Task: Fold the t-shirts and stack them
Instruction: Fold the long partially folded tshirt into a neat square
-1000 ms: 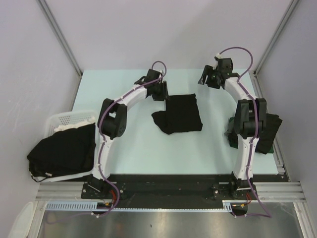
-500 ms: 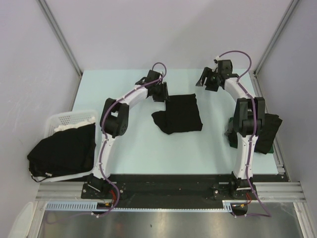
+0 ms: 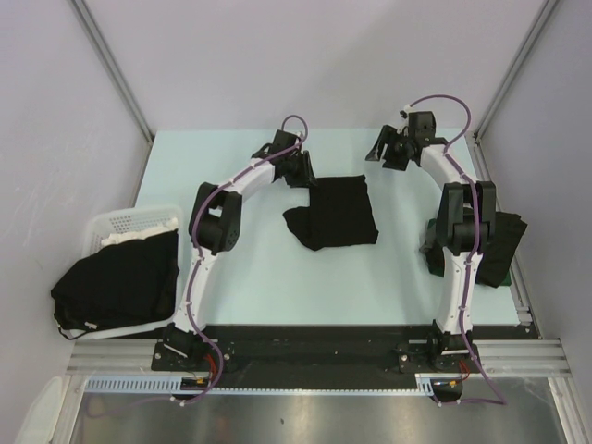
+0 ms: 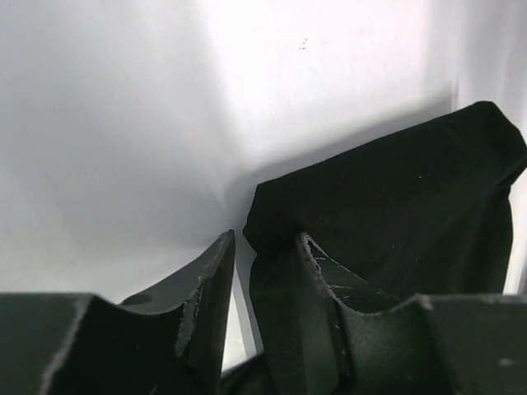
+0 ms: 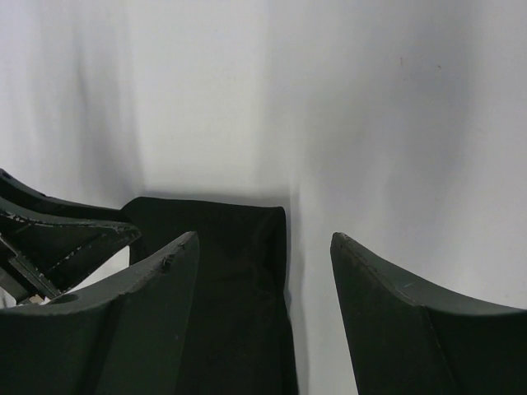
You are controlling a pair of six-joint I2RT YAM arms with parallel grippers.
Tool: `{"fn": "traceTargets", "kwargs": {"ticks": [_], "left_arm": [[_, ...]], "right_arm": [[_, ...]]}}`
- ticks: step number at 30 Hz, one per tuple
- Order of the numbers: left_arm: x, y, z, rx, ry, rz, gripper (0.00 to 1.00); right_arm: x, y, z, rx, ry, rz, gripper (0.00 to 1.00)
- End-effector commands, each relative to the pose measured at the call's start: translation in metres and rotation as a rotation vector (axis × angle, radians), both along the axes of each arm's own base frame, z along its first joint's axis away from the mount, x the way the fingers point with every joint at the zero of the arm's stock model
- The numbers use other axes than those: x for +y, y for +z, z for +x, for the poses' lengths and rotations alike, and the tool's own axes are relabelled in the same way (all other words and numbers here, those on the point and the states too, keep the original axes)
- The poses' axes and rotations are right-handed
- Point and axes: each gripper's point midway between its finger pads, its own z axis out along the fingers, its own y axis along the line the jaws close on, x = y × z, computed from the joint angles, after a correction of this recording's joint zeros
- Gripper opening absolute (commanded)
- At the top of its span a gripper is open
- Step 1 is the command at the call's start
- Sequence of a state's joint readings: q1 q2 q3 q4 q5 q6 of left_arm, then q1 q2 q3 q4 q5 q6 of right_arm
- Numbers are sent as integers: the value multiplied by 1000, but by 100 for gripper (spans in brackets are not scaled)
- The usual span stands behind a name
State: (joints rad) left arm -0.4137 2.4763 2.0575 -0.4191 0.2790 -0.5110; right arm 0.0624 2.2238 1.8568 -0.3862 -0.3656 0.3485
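A folded black t-shirt [image 3: 333,215] lies on the pale green table [image 3: 259,268] at mid-table. My left gripper [image 3: 302,176] is low at its far left corner. In the left wrist view the jaws [image 4: 265,239] stand narrowly apart with the shirt's [image 4: 395,206] corner between them, and light shows between the cloth and the left finger. My right gripper [image 3: 382,153] is open and empty, above the table just beyond the shirt's far right corner. The right wrist view [image 5: 265,237] looks past its spread fingers at the shirt's [image 5: 239,271] edge.
A white slotted basket [image 3: 129,220] at the left edge holds a heap of black shirts [image 3: 116,282]. More black cloth [image 3: 504,242] lies at the right edge beside the right arm. Grey walls close the table on three sides.
My right gripper has drifted slightly toward the shirt. My left gripper has shifted a little at the shirt's corner. The shirt has not moved.
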Motion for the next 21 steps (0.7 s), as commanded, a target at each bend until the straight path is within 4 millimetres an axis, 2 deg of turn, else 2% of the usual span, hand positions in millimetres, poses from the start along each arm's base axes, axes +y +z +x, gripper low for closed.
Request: {"fn": "traceTargets", "kwargs": {"ticks": [1, 12, 17, 21], "left_arm": [[-6, 5, 10, -14, 11, -44, 40], [-8, 2, 6, 2, 0, -60, 27], [-9, 3, 6, 0, -3, -66, 21], [-10, 5, 5, 1, -6, -73, 18]], "right_arm": [[8, 13, -2, -14, 17, 36, 70], [24, -2, -14, 59, 64, 79, 67], [20, -3, -24, 80, 51, 60, 67], [13, -18, -39, 132, 50, 24, 67]]}}
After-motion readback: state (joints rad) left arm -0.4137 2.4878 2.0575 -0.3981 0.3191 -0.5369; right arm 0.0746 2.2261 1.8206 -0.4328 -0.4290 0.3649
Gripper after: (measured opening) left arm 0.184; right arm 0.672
